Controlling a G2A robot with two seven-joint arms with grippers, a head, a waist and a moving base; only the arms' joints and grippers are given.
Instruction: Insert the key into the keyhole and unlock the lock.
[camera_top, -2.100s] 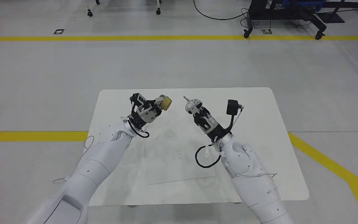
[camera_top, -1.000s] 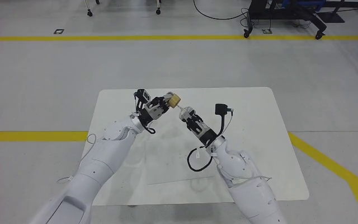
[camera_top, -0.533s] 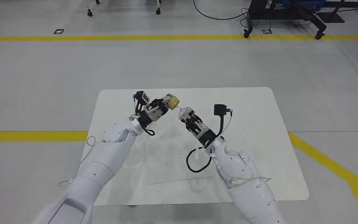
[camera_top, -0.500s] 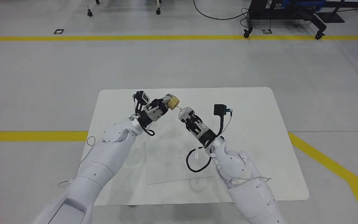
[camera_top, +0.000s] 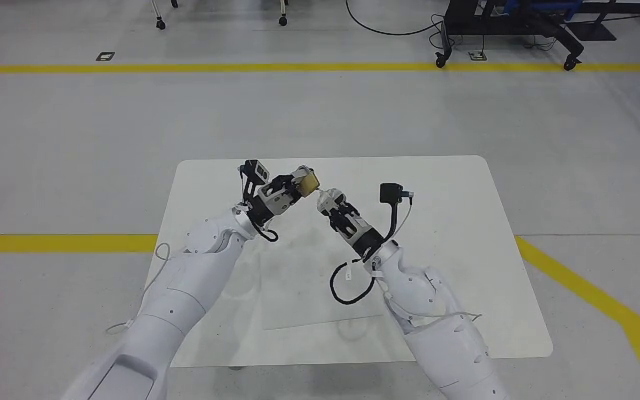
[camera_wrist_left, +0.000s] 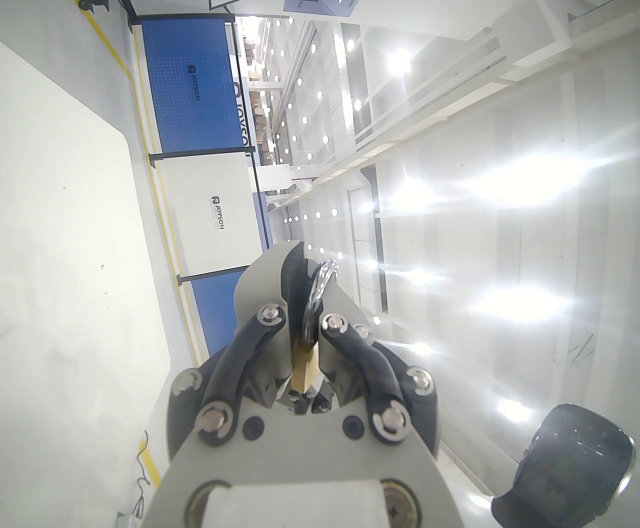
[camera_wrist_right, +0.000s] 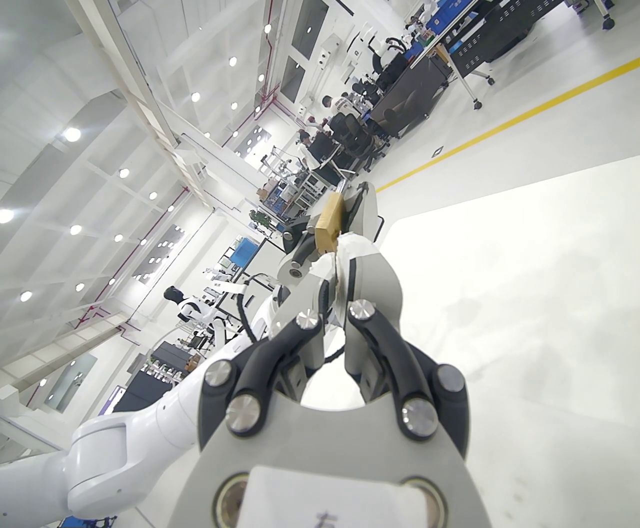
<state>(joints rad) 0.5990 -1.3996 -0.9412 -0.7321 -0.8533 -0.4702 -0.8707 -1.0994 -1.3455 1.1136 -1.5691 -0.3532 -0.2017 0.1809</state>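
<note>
Over the bench (camera_top: 450, 200) near its far edge, left hand (camera_top: 291, 186) grips brass lock (camera_top: 308, 180); right hand (camera_top: 327, 202) pinches key (camera_wrist_right: 341, 286) at its base.

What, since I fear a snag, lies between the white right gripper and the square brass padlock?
Nothing stray: in the right wrist view the white right gripper almost meets the square brass padlock; any key tip there is hidden.

White bench on a grey workshop floor.
The round-cornered bench (camera_top: 470, 200) sits between yellow floor lines: a far line (camera_top: 300, 68) beyond it and a near line (camera_top: 70, 243) passing under it. A black wheeled cart (camera_top: 500, 15) and a small floor plate (camera_top: 105, 56) lie past the far line. Blue perforated panels (camera_wrist_left: 195, 95) stand off to one side.
</note>
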